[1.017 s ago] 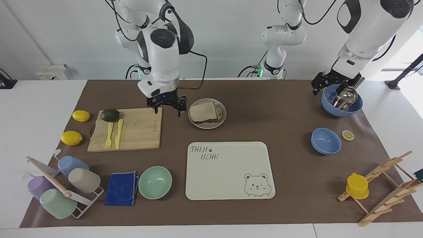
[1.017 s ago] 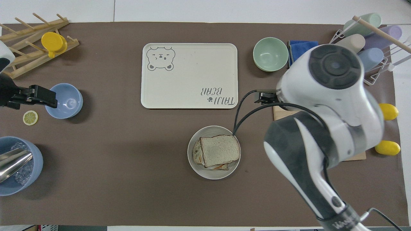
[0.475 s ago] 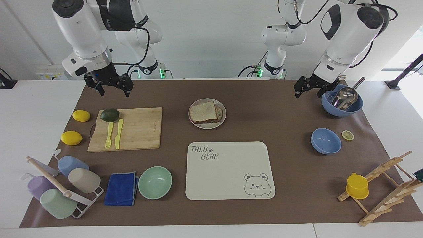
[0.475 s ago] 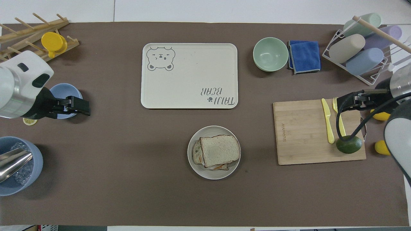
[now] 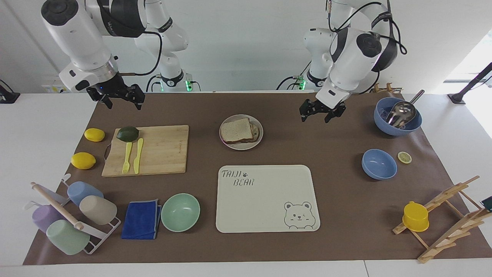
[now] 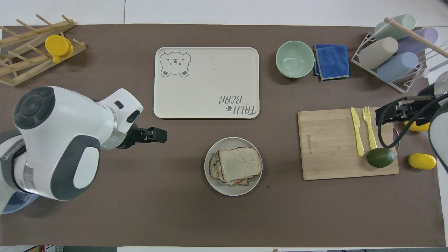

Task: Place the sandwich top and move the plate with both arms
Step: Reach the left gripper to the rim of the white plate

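Note:
The sandwich top (image 5: 235, 130) (image 6: 240, 163), a plain brown-crusted slice, lies on a stacked sandwich on the round beige plate (image 5: 260, 139) (image 6: 228, 141). The plate sits on the brown mat, nearer to the robots than the bear tray. My left gripper (image 5: 315, 117) (image 6: 159, 134) hangs open and empty over bare mat beside the plate, toward the left arm's end of the table. It touches nothing. My right gripper (image 5: 123, 104) (image 6: 383, 115) is raised, open and empty, over the end of the cutting board by the lemons.
A bear-print tray (image 5: 267, 198) lies mid-table. The wooden cutting board (image 5: 161, 150) carries an avocado (image 5: 127, 133) and a yellow fork and knife, with two lemons beside it. Two blue bowls (image 5: 379, 164), one with a metal scoop (image 5: 401, 112), a green bowl (image 5: 180, 212), a blue cloth, a cup rack and a wooden rack stand around.
My left gripper has swung from near the empty blue bowl toward the plate. My right gripper has drawn away from the plate to the cutting board's lemon end. The sandwich has not moved.

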`<state>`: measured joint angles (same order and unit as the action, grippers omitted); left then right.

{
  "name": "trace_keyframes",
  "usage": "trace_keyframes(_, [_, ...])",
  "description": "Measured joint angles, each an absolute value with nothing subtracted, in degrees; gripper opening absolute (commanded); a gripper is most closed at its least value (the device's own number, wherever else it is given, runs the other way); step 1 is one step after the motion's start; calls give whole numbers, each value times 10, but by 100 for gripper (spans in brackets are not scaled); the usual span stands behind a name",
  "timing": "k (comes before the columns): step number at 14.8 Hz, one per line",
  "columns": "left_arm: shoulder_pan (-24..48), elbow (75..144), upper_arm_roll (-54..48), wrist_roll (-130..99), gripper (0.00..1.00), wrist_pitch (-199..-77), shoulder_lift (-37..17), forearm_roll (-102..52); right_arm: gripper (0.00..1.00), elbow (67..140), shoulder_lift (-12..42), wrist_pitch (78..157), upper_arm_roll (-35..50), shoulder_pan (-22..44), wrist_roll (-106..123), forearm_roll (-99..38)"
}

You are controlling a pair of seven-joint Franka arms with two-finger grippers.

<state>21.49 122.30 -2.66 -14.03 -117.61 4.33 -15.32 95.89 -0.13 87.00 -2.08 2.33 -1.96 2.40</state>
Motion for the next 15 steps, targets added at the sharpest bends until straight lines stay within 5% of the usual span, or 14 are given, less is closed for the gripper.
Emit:
trace_keyframes(4, [276, 1296, -27, -140, 90, -1289, 19, -205, 100, 958, -1, 866, -38, 41, -10, 24])
trace_keyframes(11, [329, 1305, -27, -141, 70, -1358, -46, -272, 100, 958, -1, 858, -42, 41, -4, 24])
trace_keyframes(15, [341, 1314, -26, -141, 67, -1366, -52, -290, 100, 956, -1, 858, -48, 29, 21, 24])
